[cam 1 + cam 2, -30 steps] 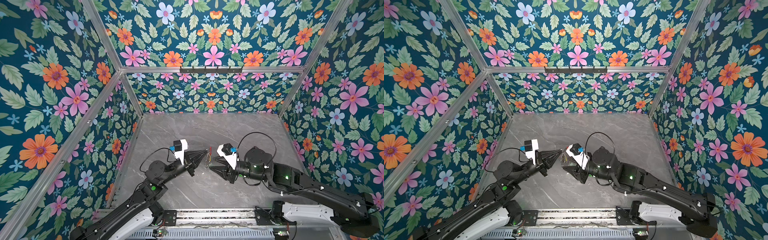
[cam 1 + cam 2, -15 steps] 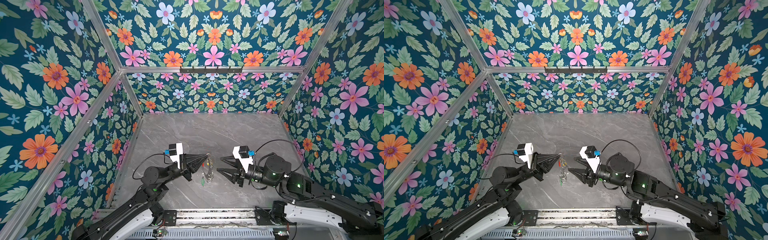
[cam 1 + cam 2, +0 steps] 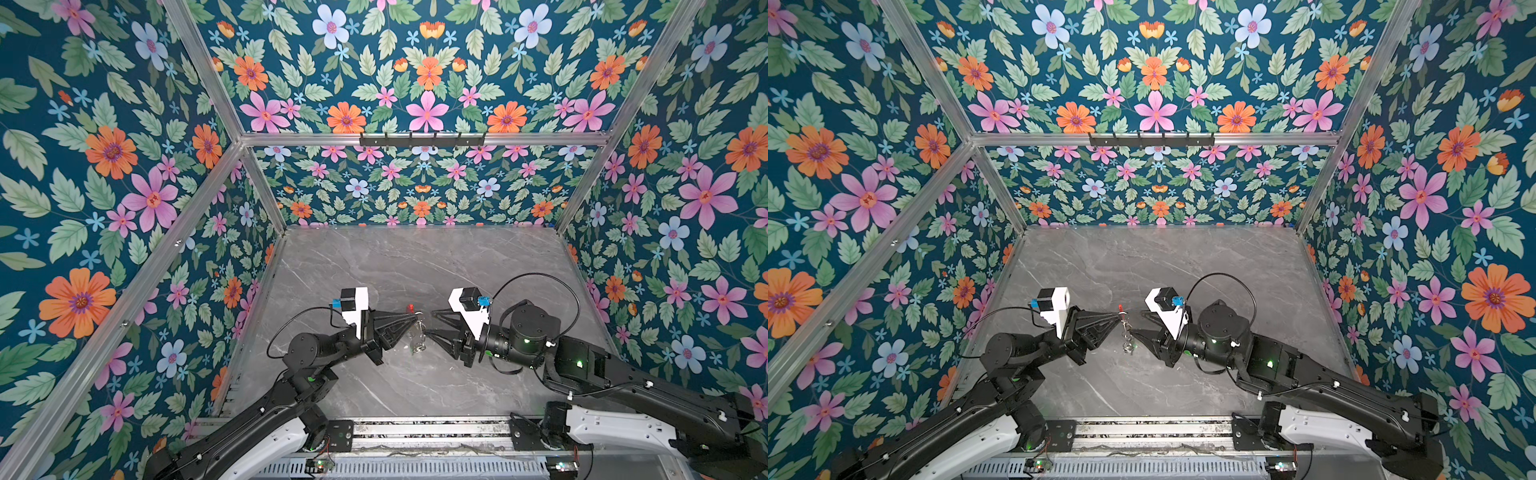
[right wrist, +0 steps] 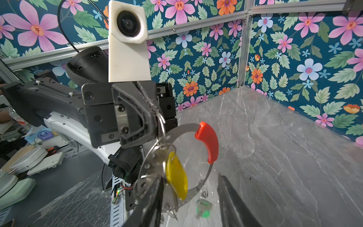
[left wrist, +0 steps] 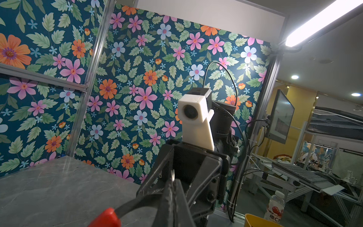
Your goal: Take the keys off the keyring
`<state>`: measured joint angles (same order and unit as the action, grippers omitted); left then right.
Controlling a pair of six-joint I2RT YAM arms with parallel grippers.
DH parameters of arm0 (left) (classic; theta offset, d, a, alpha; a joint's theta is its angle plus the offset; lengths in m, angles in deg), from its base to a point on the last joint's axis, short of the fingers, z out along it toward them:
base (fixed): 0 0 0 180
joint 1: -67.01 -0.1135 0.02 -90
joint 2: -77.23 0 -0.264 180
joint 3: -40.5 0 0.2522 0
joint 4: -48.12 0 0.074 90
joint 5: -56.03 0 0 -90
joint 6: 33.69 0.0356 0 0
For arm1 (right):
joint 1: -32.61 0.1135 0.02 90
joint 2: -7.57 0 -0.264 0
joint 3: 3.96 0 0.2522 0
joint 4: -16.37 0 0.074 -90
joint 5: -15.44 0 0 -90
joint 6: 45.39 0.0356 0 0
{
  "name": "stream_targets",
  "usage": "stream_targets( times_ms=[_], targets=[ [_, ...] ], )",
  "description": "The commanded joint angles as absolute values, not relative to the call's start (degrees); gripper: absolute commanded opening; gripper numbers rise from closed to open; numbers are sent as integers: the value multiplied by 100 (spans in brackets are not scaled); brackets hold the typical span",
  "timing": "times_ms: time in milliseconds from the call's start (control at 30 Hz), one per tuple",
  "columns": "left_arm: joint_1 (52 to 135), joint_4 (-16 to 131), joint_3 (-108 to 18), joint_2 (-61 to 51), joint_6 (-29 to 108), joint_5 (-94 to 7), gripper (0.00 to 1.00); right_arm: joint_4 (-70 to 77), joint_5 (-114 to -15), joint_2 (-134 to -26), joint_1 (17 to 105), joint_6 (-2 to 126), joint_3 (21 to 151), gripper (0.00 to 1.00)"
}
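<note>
My left gripper [image 3: 415, 318] [image 3: 1120, 318] [image 5: 172, 183] is shut on the rim of the keyring [image 4: 196, 191], a thin grey ring with a red curved segment [image 3: 410, 307] [image 3: 1120, 307] [image 5: 106, 218] [image 4: 208, 141]. The ring [image 3: 417, 334] [image 3: 1126, 337] hangs from it above the table. In the right wrist view a short yellow key [image 4: 176, 176] and a blurred green-tagged key [image 4: 204, 211] dangle from the ring. My right gripper [image 3: 431, 322] [image 3: 1138, 322] [image 4: 191, 204] is open, and the ring's lower rim and the yellow key sit between its fingers [image 4: 231, 202].
The grey marble tabletop [image 3: 415, 266] is walled by floral panels on three sides. A black hook rail [image 3: 422, 139] runs along the back wall. In the left wrist view, a yellow bin [image 5: 261, 221] and a bottle [image 5: 275, 206] stand outside the enclosure.
The right gripper drew away to the right, then came back toward the hanging ring. The left gripper stayed shut on the ring and moved and turned a little.
</note>
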<state>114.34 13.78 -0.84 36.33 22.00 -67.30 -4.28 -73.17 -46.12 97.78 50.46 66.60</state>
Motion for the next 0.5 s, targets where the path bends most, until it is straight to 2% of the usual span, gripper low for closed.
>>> stream_targets(
  times_ms=[0, 333, 467],
  targets=[
    [11430, 1081, -86, 3628, 2142, -6819, 0, -196, -7296, -4697, 9770, 5011, 6723, 49],
    [11435, 1080, -69, 3575, 2113, -6726, 0, -99, -7038, -4907, 9788, 5041, 6816, 49],
    [11431, 1056, -60, 3558, 2098, -6746, 0, -156, -7090, -4971, 9805, 5053, 6871, 46]
  ],
)
